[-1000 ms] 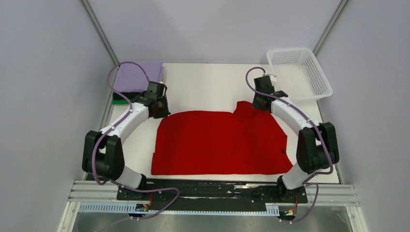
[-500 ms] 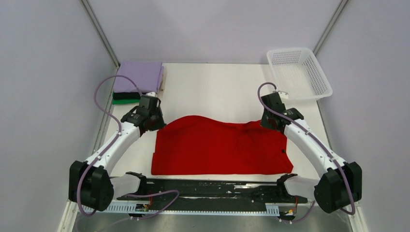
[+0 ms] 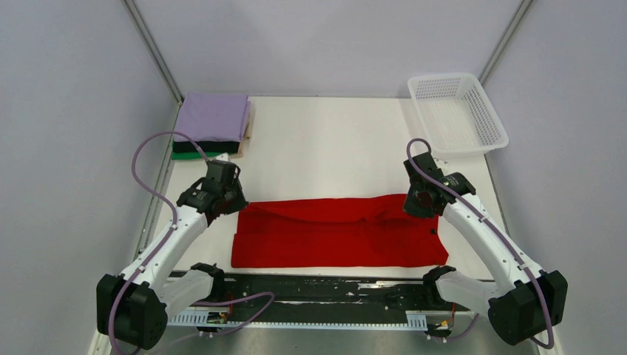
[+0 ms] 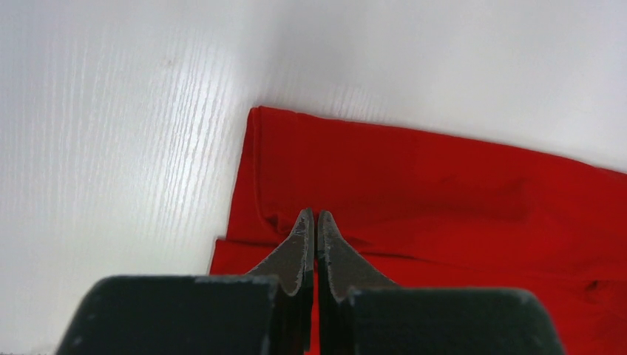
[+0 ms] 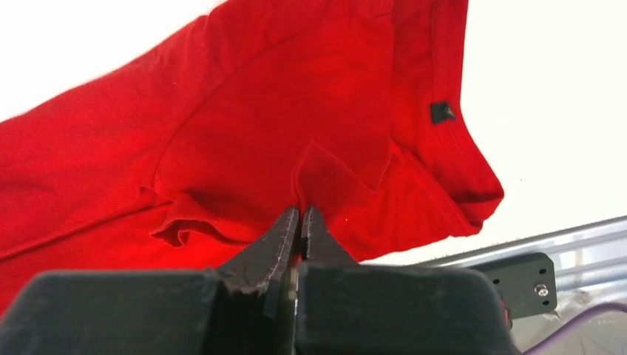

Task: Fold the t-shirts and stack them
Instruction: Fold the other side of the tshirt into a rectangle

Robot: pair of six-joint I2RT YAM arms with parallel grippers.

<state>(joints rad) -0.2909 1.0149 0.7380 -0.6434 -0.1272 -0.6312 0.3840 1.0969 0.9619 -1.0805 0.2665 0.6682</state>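
Observation:
The red t-shirt [image 3: 336,233] lies near the table's front edge, its far half doubled over toward me. My left gripper [image 3: 235,201] is shut on the shirt's left folded corner, which shows in the left wrist view [image 4: 414,174] beyond the closed fingertips [image 4: 302,244]. My right gripper [image 3: 415,205] is shut on the right folded corner, a pinched ridge of red cloth [image 5: 325,174] in the right wrist view. A folded stack stands at the far left: lavender t-shirt [image 3: 213,117] on top, then black [image 3: 201,146], then green [image 3: 194,155].
A white mesh basket [image 3: 457,111] sits at the far right corner. The black mounting rail [image 3: 325,290] runs along the near edge. Grey walls close in both sides.
Both grippers have pulled the red shirt's far edge toward the near edge, folding it over; the shirt now shows as a narrower band.

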